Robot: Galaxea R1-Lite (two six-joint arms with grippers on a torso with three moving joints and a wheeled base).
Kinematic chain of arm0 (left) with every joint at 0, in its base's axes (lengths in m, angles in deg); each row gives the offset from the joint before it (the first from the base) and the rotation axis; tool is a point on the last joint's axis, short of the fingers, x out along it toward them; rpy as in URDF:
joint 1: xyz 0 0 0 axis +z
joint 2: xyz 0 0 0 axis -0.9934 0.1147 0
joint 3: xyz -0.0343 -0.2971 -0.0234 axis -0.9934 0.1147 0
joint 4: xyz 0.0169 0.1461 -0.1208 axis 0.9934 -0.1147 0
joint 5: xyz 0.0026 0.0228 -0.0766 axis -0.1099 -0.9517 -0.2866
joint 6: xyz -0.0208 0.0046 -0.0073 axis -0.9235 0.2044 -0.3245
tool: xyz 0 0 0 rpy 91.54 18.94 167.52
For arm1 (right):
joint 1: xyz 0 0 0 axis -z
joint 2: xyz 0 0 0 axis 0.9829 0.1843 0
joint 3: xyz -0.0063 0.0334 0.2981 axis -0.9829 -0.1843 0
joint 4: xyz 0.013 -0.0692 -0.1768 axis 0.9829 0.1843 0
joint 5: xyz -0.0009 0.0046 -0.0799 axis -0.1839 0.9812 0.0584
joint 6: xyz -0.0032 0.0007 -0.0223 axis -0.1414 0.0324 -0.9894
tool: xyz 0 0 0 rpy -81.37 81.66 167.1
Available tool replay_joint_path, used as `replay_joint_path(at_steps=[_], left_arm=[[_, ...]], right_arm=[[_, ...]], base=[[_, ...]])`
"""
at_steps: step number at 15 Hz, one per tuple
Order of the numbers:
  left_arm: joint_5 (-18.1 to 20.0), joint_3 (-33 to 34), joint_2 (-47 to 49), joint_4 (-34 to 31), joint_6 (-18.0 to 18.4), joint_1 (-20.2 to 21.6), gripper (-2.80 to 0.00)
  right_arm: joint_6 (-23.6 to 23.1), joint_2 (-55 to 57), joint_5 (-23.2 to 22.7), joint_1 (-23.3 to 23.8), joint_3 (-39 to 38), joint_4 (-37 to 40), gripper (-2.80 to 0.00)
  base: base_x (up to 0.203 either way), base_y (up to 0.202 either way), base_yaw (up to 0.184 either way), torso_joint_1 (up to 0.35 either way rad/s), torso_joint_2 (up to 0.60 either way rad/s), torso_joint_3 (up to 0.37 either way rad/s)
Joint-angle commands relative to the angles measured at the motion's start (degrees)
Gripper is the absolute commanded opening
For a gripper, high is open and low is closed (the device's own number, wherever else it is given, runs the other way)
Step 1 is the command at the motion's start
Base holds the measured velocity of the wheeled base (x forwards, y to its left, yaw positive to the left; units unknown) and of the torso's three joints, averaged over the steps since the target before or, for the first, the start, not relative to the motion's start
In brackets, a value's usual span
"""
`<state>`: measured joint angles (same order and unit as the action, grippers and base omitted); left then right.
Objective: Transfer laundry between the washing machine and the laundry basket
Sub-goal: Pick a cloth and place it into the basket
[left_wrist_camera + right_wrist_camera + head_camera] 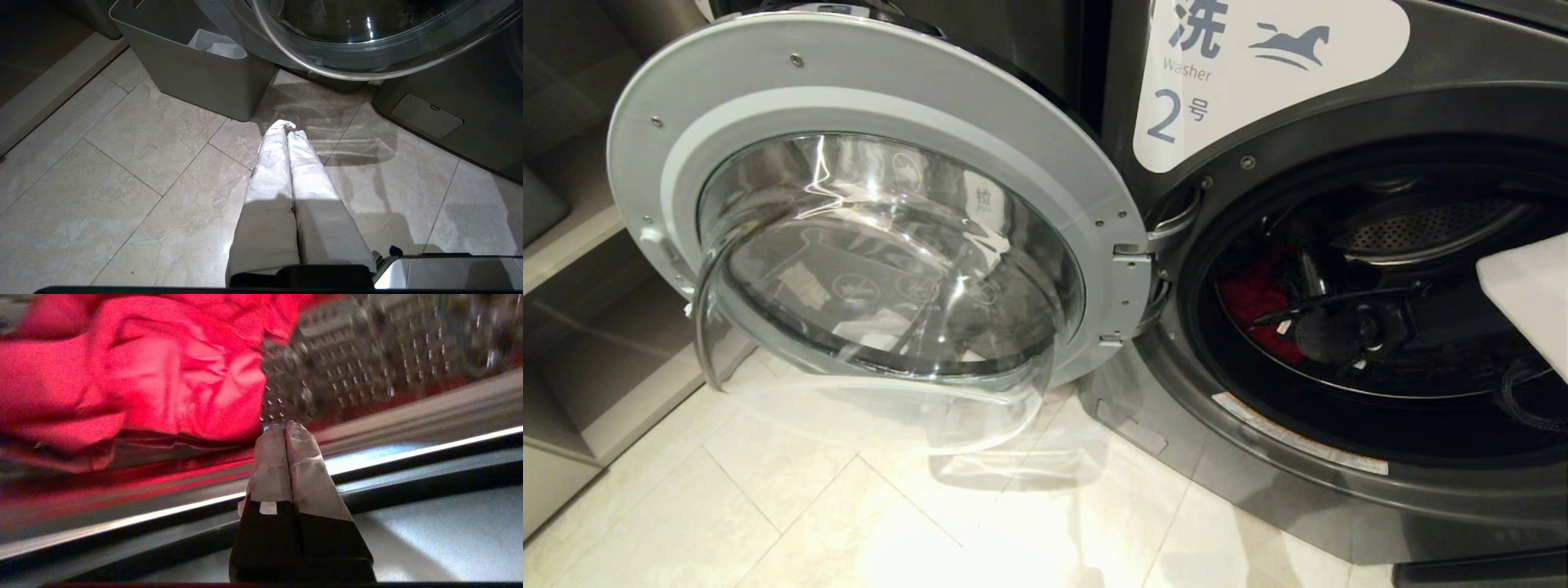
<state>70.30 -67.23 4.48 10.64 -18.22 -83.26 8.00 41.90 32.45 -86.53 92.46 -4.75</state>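
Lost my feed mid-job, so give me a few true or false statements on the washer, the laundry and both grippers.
1. The washer door is shut. False: it is swung wide open.
2. A red garment lies in the drum. True.
3. The right gripper grips the red garment. False: it is shut and empty, just short of it.
4. The left gripper is shut above the floor. True.
5. The laundry basket is empty. False: something white lies inside.

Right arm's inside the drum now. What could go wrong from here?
1. The right tool is shut, just short of the red garment; pushing on like that could shove it deeper rather than grip it.
2. The tool sits close to the perforated drum wall and could scrape it.
3. The open door overhangs the basket, so carrying laundry across could clip it.
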Motion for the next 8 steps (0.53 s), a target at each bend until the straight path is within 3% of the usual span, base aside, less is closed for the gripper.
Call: replay_joint_path(at_steps=[1,5,8], left_arm=[[0.0,0.0,0.0,0.0,0.0,0.0,-2.8],[0.0,0.0,0.0,0.0,0.0,0.0,-2.8],[0.0,0.0,0.0,0.0,0.0,0.0,-2.8]], right_arm=[[3.2,1.4,-1.3,1.1,5.0,7.1,-2.8],[5.9,3.8,-11.8,3.4,11.2,13.8,-2.8],[5.9,5.6,-15.6,4.8,16.6,14.2,-2.8]], base=[[0.0,0.0,0.0,0.0,0.0,0.0],[0.0,0.0,0.0,0.0,0.0,0.0],[0.0,0.0,0.0,0.0,0.0,0.0]])
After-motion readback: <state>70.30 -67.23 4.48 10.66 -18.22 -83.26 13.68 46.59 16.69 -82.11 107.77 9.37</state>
